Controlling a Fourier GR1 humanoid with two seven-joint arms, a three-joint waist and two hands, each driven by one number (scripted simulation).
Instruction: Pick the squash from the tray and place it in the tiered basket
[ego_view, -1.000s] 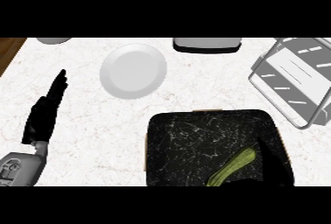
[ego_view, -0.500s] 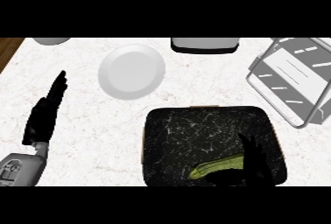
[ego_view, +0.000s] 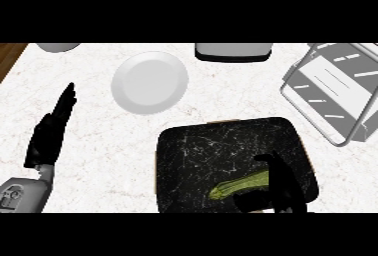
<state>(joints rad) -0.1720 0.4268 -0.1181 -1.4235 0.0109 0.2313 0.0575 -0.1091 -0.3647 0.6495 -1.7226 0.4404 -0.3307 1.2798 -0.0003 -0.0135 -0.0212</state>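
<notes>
One right hand (ego_view: 279, 186) curls around the squash (ego_view: 238, 185) on the tray (ego_view: 199, 150); left hand (ego_view: 52, 131) rests straight-fingered.

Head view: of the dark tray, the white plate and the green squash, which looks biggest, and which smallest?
1. Dark tray, the largest.
2. White plate, clearly smaller than the tray.
3. Green squash, the smallest, though the right hand hides part of it.

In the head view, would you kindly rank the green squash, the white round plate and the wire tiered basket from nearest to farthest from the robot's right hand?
Measured from the right hand, at the dark tray's lower right:
1. Green squash: right beside the hand, on the dark marbled tray.
2. Wire tiered basket: upper right.
3. White round plate: upper left of the tray.
</notes>
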